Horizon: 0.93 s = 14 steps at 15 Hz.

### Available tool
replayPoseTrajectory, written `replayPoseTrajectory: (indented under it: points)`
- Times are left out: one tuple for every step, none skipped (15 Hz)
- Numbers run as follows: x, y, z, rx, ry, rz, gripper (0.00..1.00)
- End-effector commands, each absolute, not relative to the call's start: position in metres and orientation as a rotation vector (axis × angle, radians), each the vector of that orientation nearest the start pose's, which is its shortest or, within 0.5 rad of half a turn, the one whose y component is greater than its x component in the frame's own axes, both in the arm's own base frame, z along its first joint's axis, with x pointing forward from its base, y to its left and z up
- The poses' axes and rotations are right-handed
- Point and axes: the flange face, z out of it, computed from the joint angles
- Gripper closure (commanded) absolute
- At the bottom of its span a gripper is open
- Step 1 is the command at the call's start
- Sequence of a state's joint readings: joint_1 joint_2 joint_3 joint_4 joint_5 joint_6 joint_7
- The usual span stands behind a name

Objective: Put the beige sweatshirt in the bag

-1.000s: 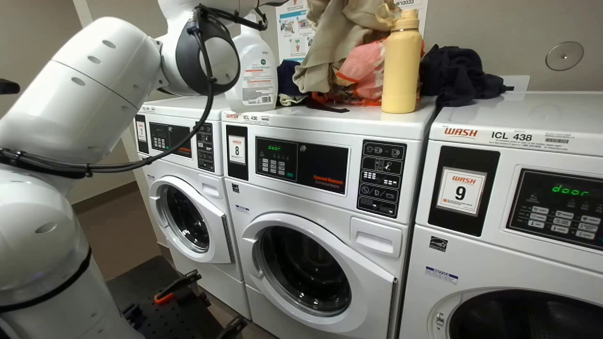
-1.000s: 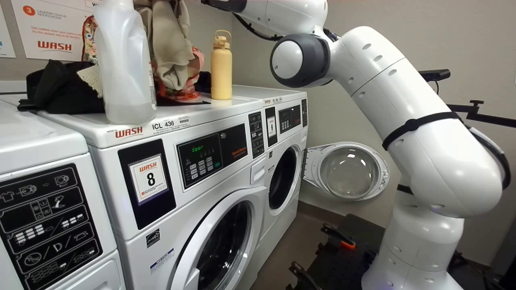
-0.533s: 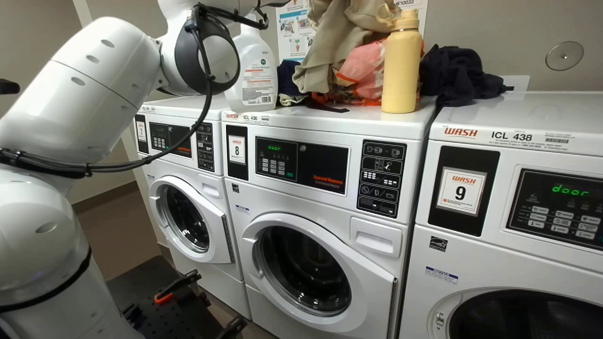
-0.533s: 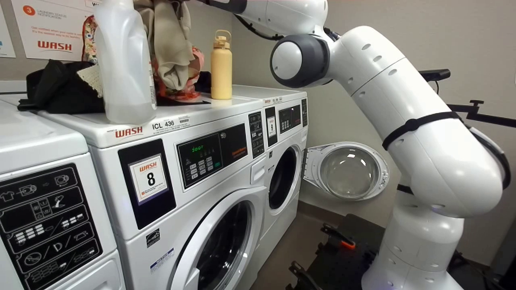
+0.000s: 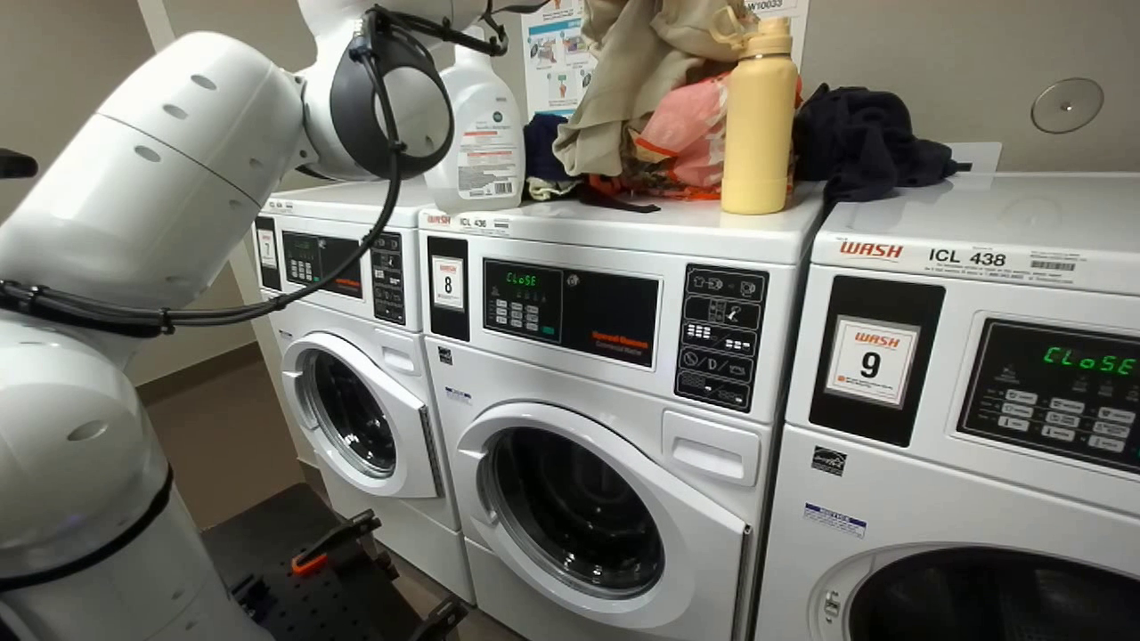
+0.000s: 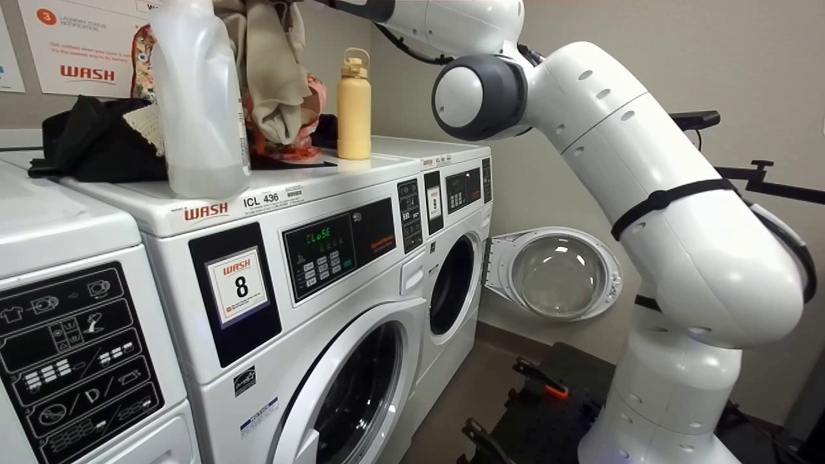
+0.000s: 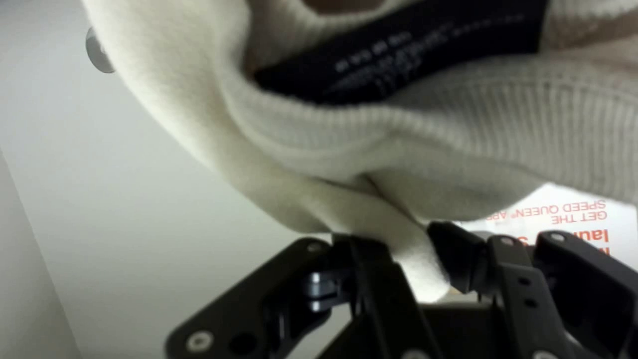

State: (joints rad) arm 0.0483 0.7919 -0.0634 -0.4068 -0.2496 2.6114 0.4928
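– Gripper (image 7: 406,249) state?
– Clamped on a fold of the beige sweatshirt (image 7: 359,144).
– Where?
– Hanging over washer 8 (image 5: 614,387), by the pink-red bag (image 5: 686,125), likely the target; white jug (image 5: 481,133) left, yellow bottle (image 5: 759,133) right. Bag mouth hidden; can't tell if cloth's in.
– Step tip?
– I'd centre it over the mouth, lower slowly, dangling end first, release last.

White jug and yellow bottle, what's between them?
In both exterior views, the hanging beige sweatshirt and the pink bag; in an exterior view, some dark cloth too.
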Motion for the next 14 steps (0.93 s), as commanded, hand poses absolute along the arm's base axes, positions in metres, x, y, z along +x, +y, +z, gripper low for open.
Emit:
replayPoseTrajectory:
  points:
    - [0.731,0.028,0.781,-2.276,0.412,-2.044,0.95]
    - [0.731,0.027,0.779,-2.264,0.407,-2.069,0.95]
    - [0.733,0.026,0.777,-2.247,0.408,-2.084,0.95]
    - [0.733,0.025,0.776,-2.234,0.407,-2.103,0.95]
    - [0.734,0.025,0.775,-2.218,0.386,-2.124,0.95]
    - [0.734,0.025,0.774,-2.203,0.365,-2.146,0.95]
    - [0.735,0.026,0.773,-2.186,0.345,-2.166,0.95]
    - [0.735,0.026,0.771,-2.166,0.326,-2.187,0.95]
    - [0.736,0.027,0.768,-2.147,0.308,-2.203,0.95]
    - [0.737,0.027,0.767,-2.132,0.300,-2.217,0.95]
    - [0.737,0.028,0.765,-2.109,0.293,-2.229,0.95]
    - [0.737,0.027,0.764,-2.096,0.288,-2.245,0.95]
    - [0.737,0.027,0.764,-2.082,0.283,-2.256,0.95]
    - [0.737,0.026,0.763,-2.077,0.275,-2.270,0.95]
